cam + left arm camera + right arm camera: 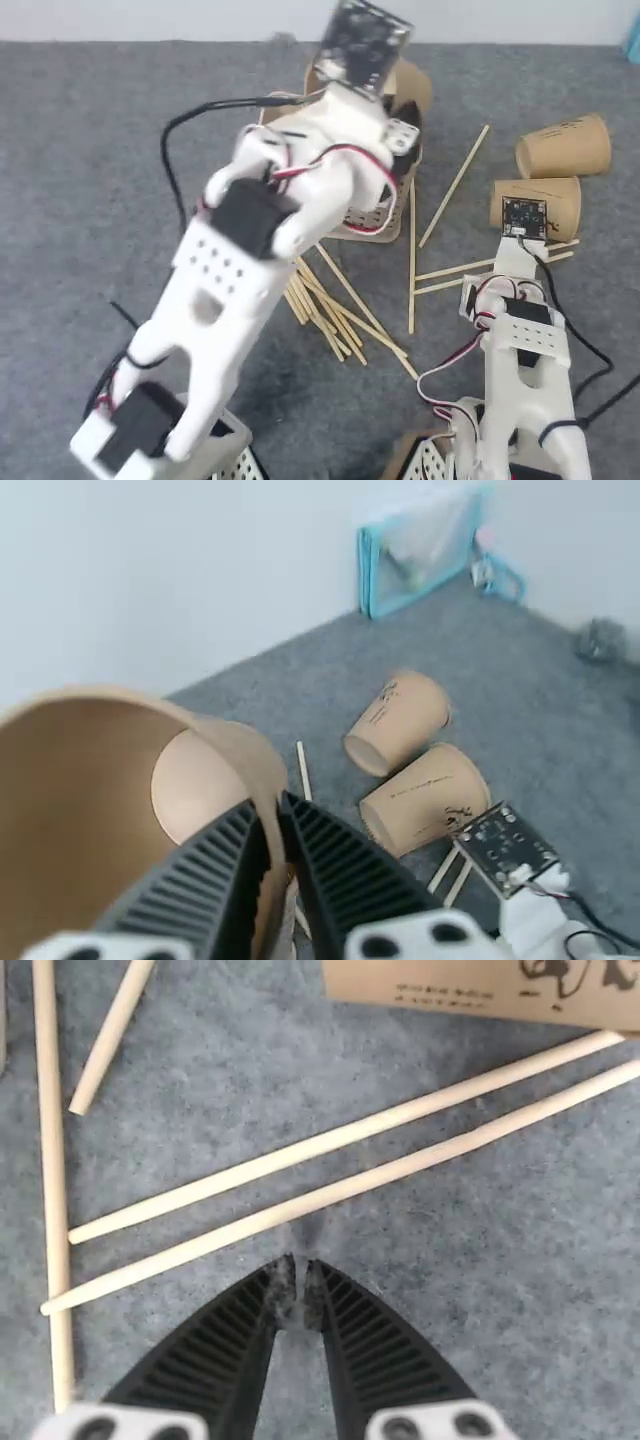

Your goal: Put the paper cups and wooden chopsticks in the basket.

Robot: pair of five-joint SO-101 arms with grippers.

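Note:
My left gripper (268, 815) is shut on the rim of a brown paper cup (90, 800), pinching its wall. In the high view this cup (412, 85) hangs over the beige perforated basket (375, 222), which the left arm mostly covers. Two more paper cups (562, 146) (555, 200) lie on their sides at the right. My right gripper (295, 1268) is shut and empty on the carpet, its tips just short of a pair of wooden chopsticks (330, 1165) beside the nearer cup (480, 985). A heap of chopsticks (330, 310) lies in front of the basket.
Single chopsticks lie between the basket and the cups, one upright in the picture (411, 250) and one slanted (455, 185). A black cable (175, 150) loops over the grey carpet at the left. A light blue bag (420, 545) leans on the far wall.

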